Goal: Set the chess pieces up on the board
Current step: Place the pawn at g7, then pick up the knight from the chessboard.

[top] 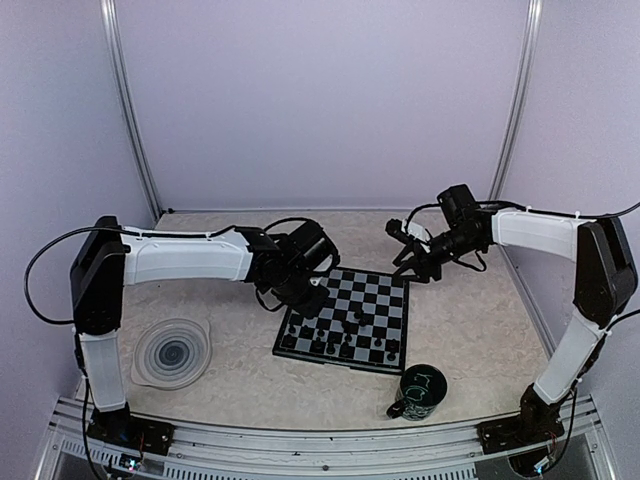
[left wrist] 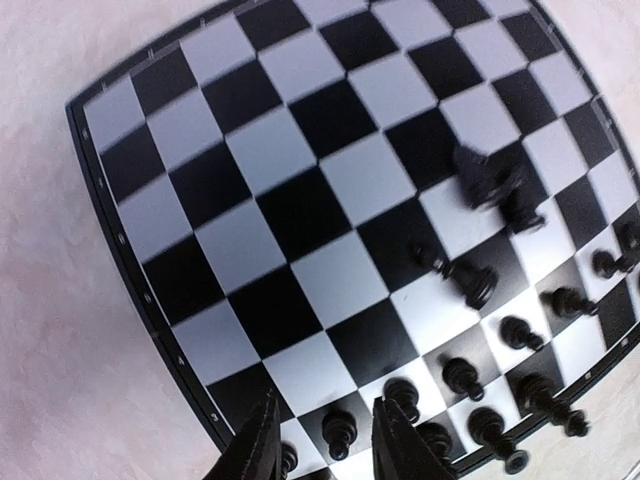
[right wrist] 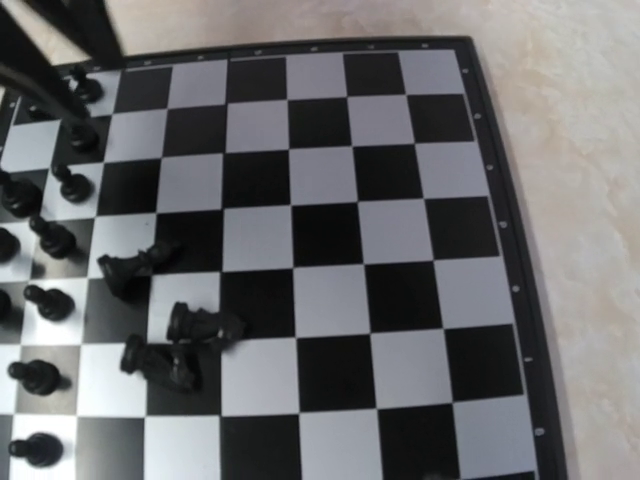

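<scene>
Left gripper (left wrist: pixel 325 450) parted above a standing pawn (left wrist: pixel 340 432) at board (left wrist: pixel 250 210) edge, right gripper (top: pixel 412 265) parted, empty; risk: clipping crowded neighbours, toppling them.

No text, number, brand or sign can be read in any view. A pale green marking is seen on the side of the dark green mug (top: pixel 421 390), but it is too small and blurred for letters to be made out. Small light marks are spaced along the dark border of the chessboard (right wrist: pixel 508 260). They are seen in both wrist views, and none can be read as a letter or a figure.
</scene>
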Robot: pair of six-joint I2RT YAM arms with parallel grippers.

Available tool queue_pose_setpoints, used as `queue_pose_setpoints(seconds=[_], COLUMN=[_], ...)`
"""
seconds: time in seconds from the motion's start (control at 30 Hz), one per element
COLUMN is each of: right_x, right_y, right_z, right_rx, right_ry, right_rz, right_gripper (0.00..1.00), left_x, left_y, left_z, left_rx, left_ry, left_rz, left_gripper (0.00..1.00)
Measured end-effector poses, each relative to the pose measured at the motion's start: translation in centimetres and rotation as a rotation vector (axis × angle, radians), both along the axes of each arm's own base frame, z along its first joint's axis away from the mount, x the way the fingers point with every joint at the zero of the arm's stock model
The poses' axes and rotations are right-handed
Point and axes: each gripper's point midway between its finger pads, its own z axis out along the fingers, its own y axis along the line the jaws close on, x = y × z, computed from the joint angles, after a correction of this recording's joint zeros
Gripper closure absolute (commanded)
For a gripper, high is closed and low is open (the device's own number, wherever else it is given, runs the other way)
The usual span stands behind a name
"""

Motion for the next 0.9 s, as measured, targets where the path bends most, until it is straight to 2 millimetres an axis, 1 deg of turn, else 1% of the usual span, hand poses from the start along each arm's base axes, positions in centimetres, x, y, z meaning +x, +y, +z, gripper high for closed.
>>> queue_pose_setpoints(seconds=[0.07,0.13,0.23,0.3,0.33,0.37,0.43,0.53,0.6,0.7,0.77,0.9], right_x=[-0.1,0.0,0.0,0.2,0.6,1.0,1.9,3.3,3.9,4.4,4.5,4.4], right_y=[0.0,0.0,-0.1,-0.4,-0.7,-1.0,-1.7,-3.5,-4.4,-4.9,-5.0,-5.0], right_z=[-0.2,-0.7,-1.6,-1.9,-1.8,-1.7,-1.4,-0.9,-0.3,0.3,0.4,0.3], right_rx=[-0.007,-0.016,-0.032,-0.051,-0.059,-0.061,-0.067,-0.084,-0.089,-0.092,-0.092,-0.094], right_ry=[0.01,0.024,0.046,0.047,0.043,0.04,0.025,-0.004,-0.03,-0.054,-0.061,-0.059], right_rz=[0.004,0.007,0.005,-0.012,-0.029,-0.043,-0.077,-0.144,-0.175,-0.197,-0.199,-0.199], right_gripper=[0.57,0.57,0.58,0.58,0.58,0.58,0.57,0.57,0.57,0.57,0.57,0.57], left_x=[1.0,2.0,3.6,4.4,4.7,4.8,4.7,4.0,3.3,2.6,2.3,2.0], left_y=[-0.9,-1.9,-3.6,-4.8,-5.5,-6.1,-7.3,-8.5,-9.0,-9.4,-9.4,-8.5], left_z=[2.1,4.5,8.4,10.1,10.5,10.4,9.1,5.4,3.0,0.4,-0.5,-1.0], left_rx=[-0.033,-0.08,-0.153,-0.193,-0.21,-0.22,-0.22,-0.185,-0.16,-0.125,-0.111,-0.085], left_ry=[-0.04,-0.078,-0.14,-0.164,-0.167,-0.164,-0.134,-0.067,-0.018,0.038,0.057,0.086], left_rz=[-0.014,-0.026,-0.039,-0.046,-0.052,-0.059,-0.077,-0.102,-0.118,-0.123,-0.112,-0.041], left_gripper=[0.65,0.67,0.68,0.68,0.67,0.67,0.66,0.66,0.66,0.66,0.66,0.65])
